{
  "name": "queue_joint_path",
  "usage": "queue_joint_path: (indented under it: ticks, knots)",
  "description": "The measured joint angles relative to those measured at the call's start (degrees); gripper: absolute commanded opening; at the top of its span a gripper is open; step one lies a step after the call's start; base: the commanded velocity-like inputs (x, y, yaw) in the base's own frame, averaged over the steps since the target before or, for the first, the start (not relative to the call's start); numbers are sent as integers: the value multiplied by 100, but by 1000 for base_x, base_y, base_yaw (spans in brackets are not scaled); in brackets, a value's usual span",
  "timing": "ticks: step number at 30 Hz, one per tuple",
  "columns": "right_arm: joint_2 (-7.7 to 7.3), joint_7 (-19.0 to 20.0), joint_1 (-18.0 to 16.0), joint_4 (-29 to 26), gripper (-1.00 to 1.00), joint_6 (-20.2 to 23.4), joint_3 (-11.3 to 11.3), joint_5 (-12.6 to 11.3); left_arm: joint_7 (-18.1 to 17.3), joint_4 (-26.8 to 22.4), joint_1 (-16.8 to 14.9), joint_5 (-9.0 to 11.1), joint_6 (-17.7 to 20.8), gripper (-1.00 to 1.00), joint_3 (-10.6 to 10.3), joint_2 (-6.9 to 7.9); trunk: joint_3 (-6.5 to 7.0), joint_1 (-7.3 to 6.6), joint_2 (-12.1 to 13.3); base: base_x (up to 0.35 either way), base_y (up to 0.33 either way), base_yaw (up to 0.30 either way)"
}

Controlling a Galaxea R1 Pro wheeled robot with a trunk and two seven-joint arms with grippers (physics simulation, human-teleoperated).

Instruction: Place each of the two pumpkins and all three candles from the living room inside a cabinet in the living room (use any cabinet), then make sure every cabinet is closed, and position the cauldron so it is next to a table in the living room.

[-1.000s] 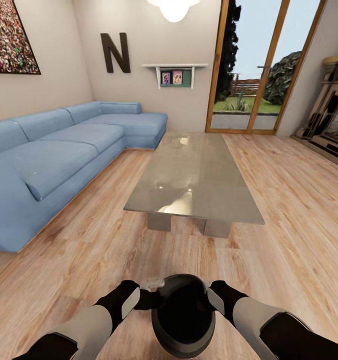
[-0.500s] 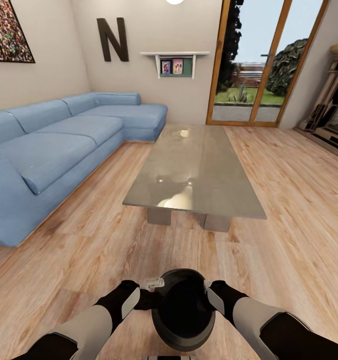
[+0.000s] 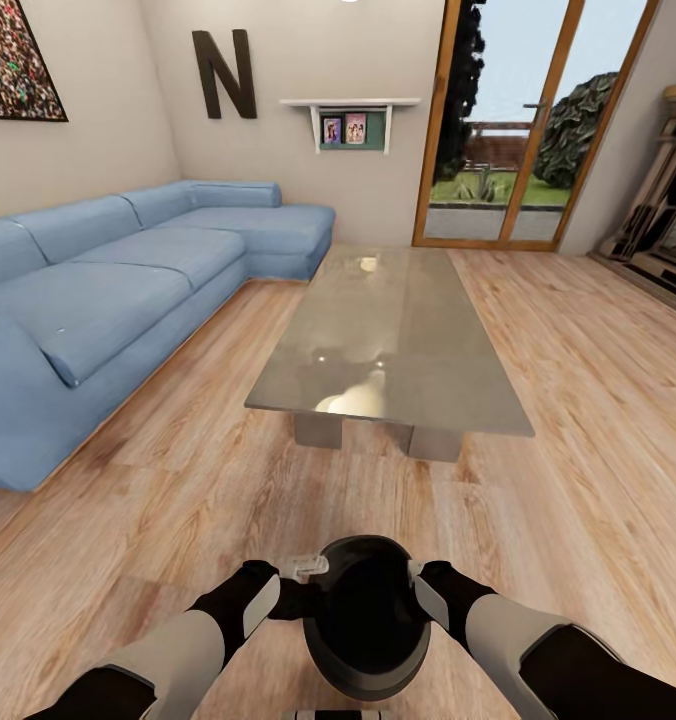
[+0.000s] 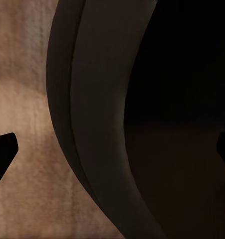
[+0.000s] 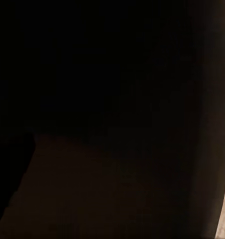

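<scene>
Low in the head view, the black cauldron [image 3: 366,620] sits between the two arms, up off the wood floor [image 3: 578,500]. Its mouth faces the camera and the inside is too dark to see into. The left gripper [image 3: 300,585] presses on one side of the rim and the right gripper [image 3: 419,588] presses on the other side. The pot hides most of both, so I cannot tell how wide the jaws are or if they pinch the rim.

Up close in the left wrist view, the pot's curved wall [image 4: 92,124] is right by the camera, with floor behind it and a dark fingertip [image 4: 1,149] at the edge. The right wrist view is almost all black, and nothing clear can be made out.

Ahead stands the long grey table [image 3: 388,345], shiny on top, well apart from the pot with bare floor between. A blue sofa [image 3: 98,310] runs along the left wall. Glass doors [image 3: 508,130] are at the back. Some furniture [image 3: 668,215] on the right is cut off by the picture edge.
</scene>
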Motion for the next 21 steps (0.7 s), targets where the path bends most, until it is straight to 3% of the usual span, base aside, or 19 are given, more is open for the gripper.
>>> queue_joint_path:
  ticks: [21]
  knots:
    - [0, -1, 10, 2, -100, -193, -11, 5, 0, -12, 0, -1, 0, 100, 0, 0, 0, 0, 0, 0, 0, 0]
